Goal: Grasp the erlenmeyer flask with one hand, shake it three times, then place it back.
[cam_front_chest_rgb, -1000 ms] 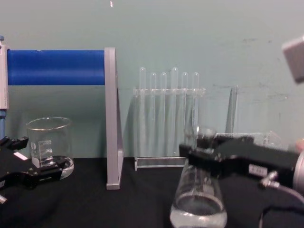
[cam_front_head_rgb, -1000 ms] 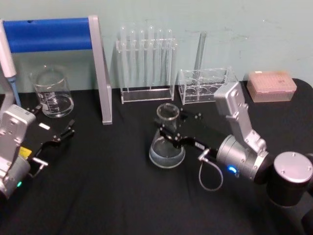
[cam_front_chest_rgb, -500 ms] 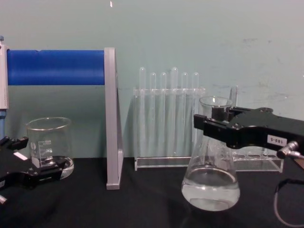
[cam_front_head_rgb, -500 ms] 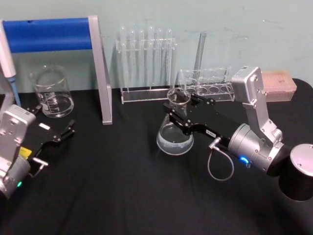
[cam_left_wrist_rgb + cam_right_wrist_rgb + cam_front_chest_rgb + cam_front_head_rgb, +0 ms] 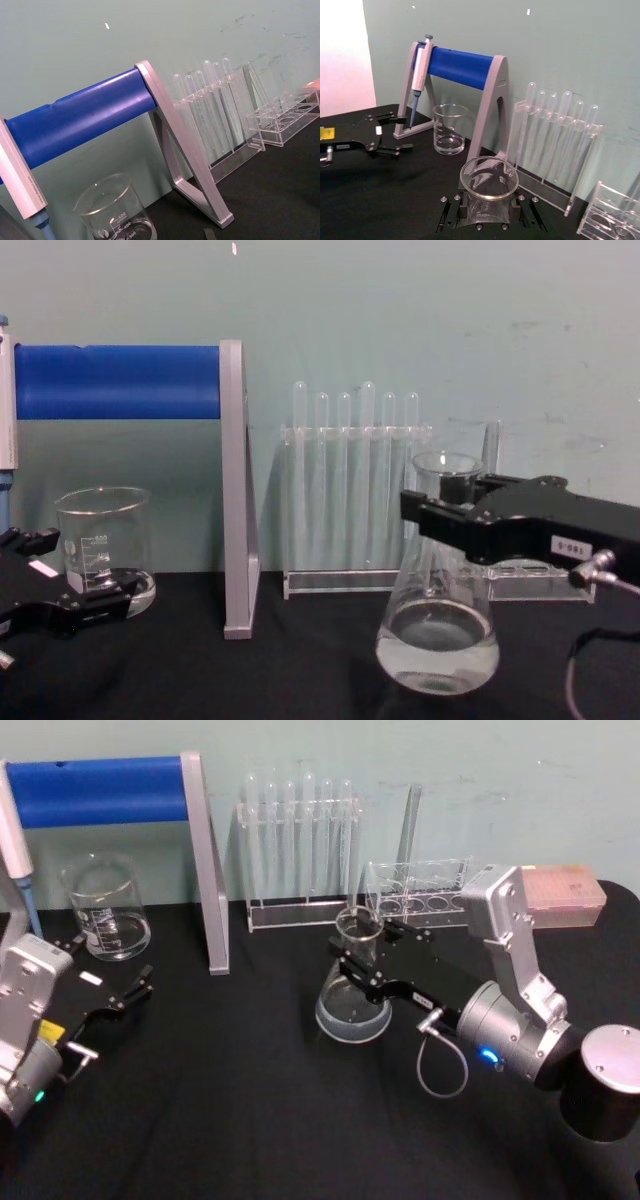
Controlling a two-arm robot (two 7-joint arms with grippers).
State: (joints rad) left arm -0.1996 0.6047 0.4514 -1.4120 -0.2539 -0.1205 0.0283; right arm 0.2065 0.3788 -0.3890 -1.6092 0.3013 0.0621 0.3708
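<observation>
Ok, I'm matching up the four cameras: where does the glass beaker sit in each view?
Head view: beaker far left, beyond the left gripper.
Chest view: beaker lower left, behind that gripper.
Left wrist view: beaker under the blue bar.
Right wrist view: beaker past the erlenmeyer flask in the right gripper.
Shared landmark: the blue-barred stand, its grey leg beside the beaker.

- Black surface [image 5: 230,1120], running back to a pale green wall.
- Beaker [image 5: 105,910] stands upright at the far left, with a little liquid in it.
- Stand [image 5: 205,870] with grey legs and a blue bar, one foot just right of the beaker.
- Tube rack [image 5: 300,855] at far centre, its tubes upright.
- Low rack [image 5: 415,890], clear, just right of it.
- Pink box [image 5: 565,892] at far right.
- Flask [image 5: 350,1008] near the middle, its neck clamped by the right gripper [image 5: 358,963]. Its base is off the surface.
</observation>
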